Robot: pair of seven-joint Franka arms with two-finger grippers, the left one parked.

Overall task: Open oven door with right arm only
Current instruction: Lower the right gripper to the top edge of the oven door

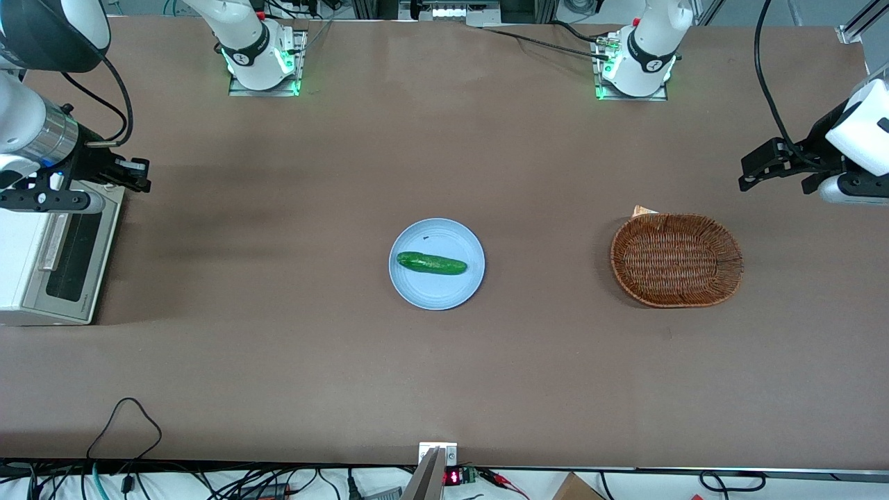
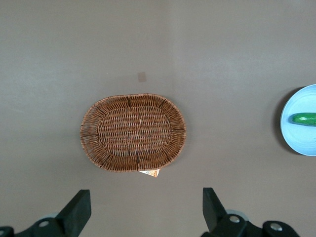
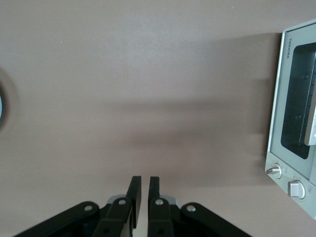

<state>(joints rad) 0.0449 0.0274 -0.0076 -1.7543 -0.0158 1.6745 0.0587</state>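
Items on the bench (image 1: 278, 361), brown surface:

- Toaster oven (image 1: 17, 264), one, cream-white, at the working arm's end of the bench. Oven door (image 1: 66, 260), one, silver-grey frame with dark glass window and bar handle (image 1: 52, 242); it lies flush against the oven body, shut. Two control knobs (image 3: 274, 171) show beside the door in the right wrist view.
- Right arm (image 1: 31, 135), one, white with a silver wrist band. Its pincer (image 1: 135, 173), one, black, hangs above the bench next to the oven's edge that is farther from the front camera, apart from the door and handle. In the right wrist view the pincer (image 3: 144, 190) has its two fingers narrow, nearly touching, with nothing between them.
- Plate (image 1: 424, 292), one, light blue, round, mid-bench. Contents: one green cucumber (image 1: 431, 263), lying across the centre.
- Basket (image 1: 677, 259), one, oval brown wicker, toward the parked arm's end of the bench, well apart from the plate. No contents visible. One small tan scrap (image 1: 644, 210) peeks out at its rim.

Nothing lies between the pincer and the oven door.
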